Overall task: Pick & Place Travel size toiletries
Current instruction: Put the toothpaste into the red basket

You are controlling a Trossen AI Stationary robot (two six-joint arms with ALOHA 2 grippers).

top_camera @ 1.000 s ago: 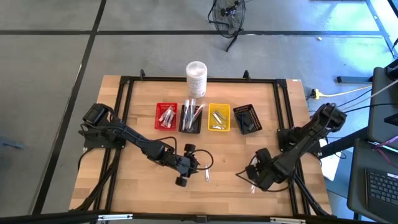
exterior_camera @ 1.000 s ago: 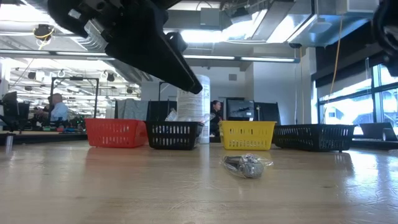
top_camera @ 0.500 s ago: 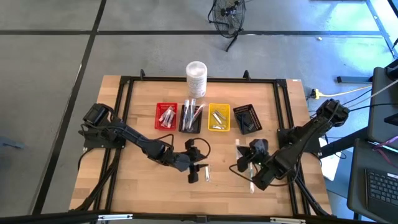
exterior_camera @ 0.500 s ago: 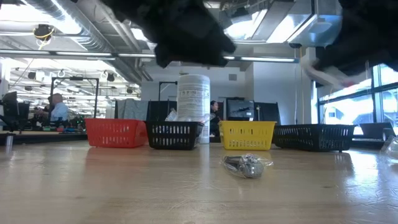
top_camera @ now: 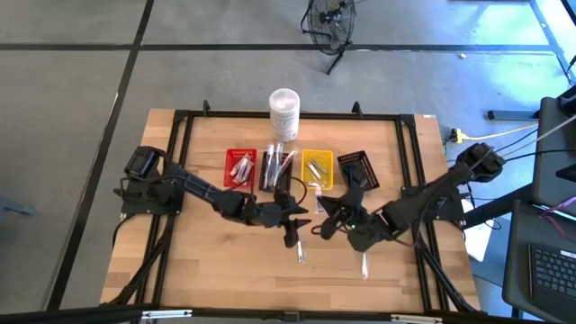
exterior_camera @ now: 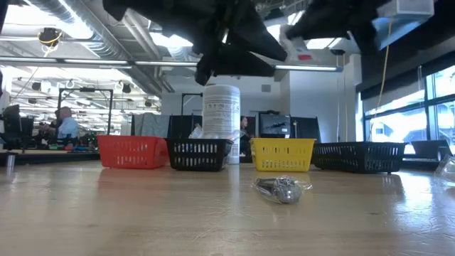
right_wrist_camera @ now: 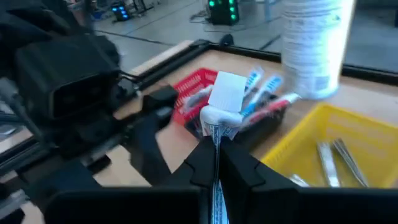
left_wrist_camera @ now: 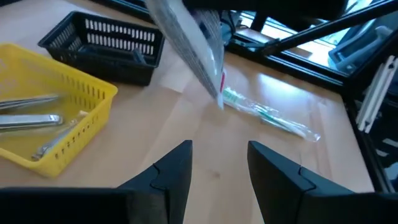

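The left gripper [top_camera: 290,236] hovers well above the middle of the table [top_camera: 198,261], just in front of the black basket [top_camera: 274,183], its fingers [left_wrist_camera: 176,171] spread apart and empty. A wrapped razor [top_camera: 301,253] lies on the table just beside it, toward the front edge, long axis running front to back; the left arm is the nearer one to it.

To its right, the right gripper [top_camera: 322,225] is raised in front of the yellow basket [top_camera: 317,171], fingers pinched tight on a wrapped tube [right_wrist_camera: 219,109]. The tube's cap points toward the row of baskets. It looks headed for the red basket [top_camera: 239,167], which sits past the left arm, so the right arm will likely hand the tube over to it.

A wrapped toothbrush [top_camera: 364,263] lies farther right on the table, long axis front to back, nearer the right arm.
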